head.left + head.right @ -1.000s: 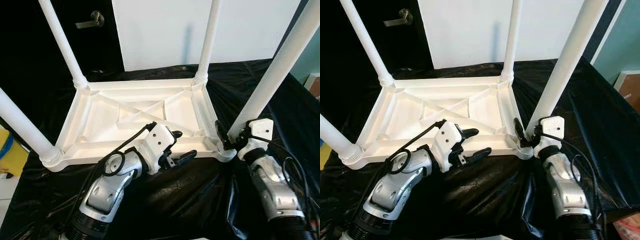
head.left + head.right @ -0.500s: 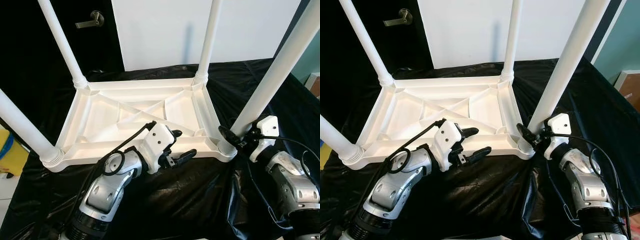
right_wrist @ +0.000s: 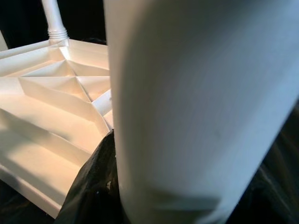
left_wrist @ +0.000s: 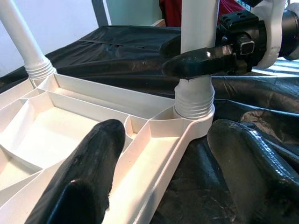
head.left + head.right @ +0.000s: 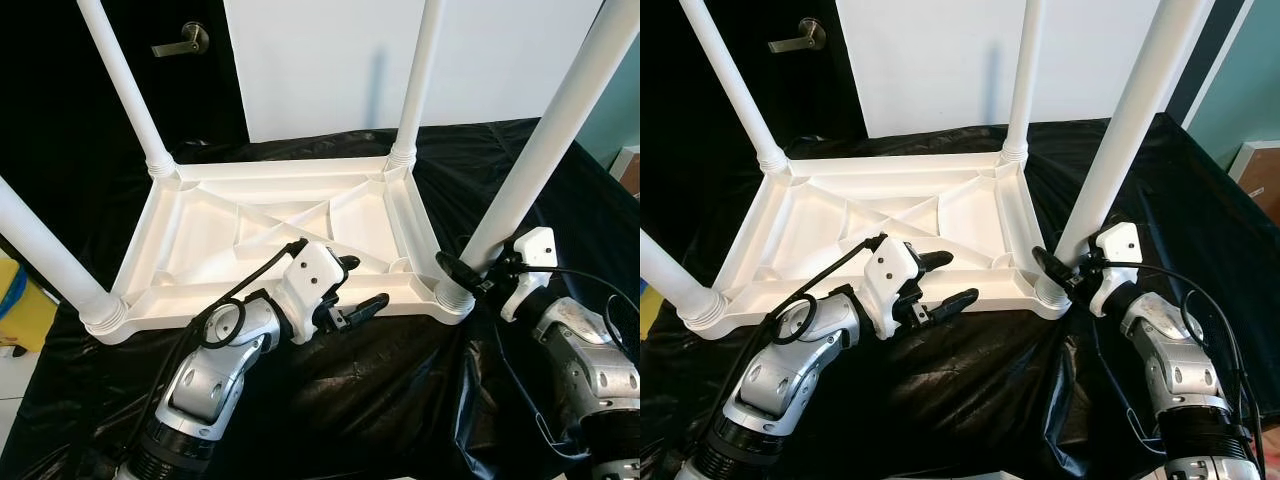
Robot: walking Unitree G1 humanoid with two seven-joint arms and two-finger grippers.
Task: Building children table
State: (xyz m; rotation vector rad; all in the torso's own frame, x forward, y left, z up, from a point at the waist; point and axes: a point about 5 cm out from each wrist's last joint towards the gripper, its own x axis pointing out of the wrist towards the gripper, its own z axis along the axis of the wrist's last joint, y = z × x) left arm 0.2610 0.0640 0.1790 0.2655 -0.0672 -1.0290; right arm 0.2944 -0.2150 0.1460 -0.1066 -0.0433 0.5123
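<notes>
Table top [image 5: 270, 235], white plastic, lies upside down on a black sheet [image 5: 400, 400]. Four white legs stick up from its corners. The right tool [image 5: 462, 277] is at the near right leg [image 5: 530, 165], low down by the ring where the leg goes into the corner. One black finger [image 4: 201, 60] lies across the front of the leg. I think the tool is holding the leg, but the far side is hidden. The left tool [image 5: 355, 290] is wide open over the near rim, one finger above the top and one in front of the edge. The job now looks like making this leg tight. To do it well, hold the top down so it cannot slide. Keep the leg straight up while turning it, and do not squeeze too hard.
</notes>
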